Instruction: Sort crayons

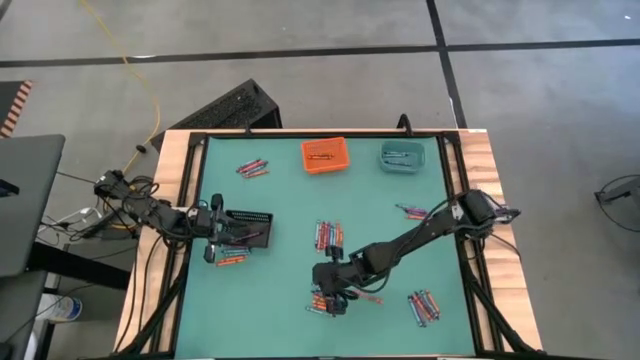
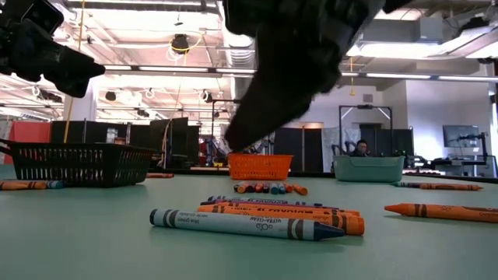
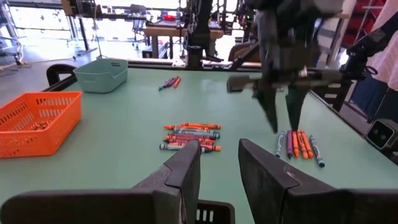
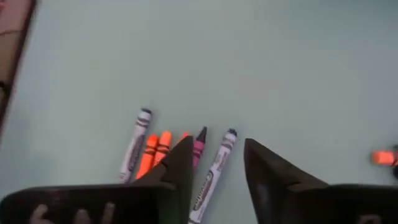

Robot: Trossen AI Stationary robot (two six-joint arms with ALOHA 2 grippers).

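The right gripper [image 1: 330, 296] is hanging just above a small row of crayons [image 4: 163, 149] near the front of the green desk [image 1: 280, 310], its fingers [image 4: 264, 163] parted and holding nothing. More crayons are lying in loose bunches across the desk. The left gripper [image 3: 219, 163] is waiting over the black basket [image 1: 246, 226] at the left side, its fingers also apart and empty. An orange basket [image 1: 324, 156] and a teal bin [image 1: 402, 156] are sitting along the far edge.
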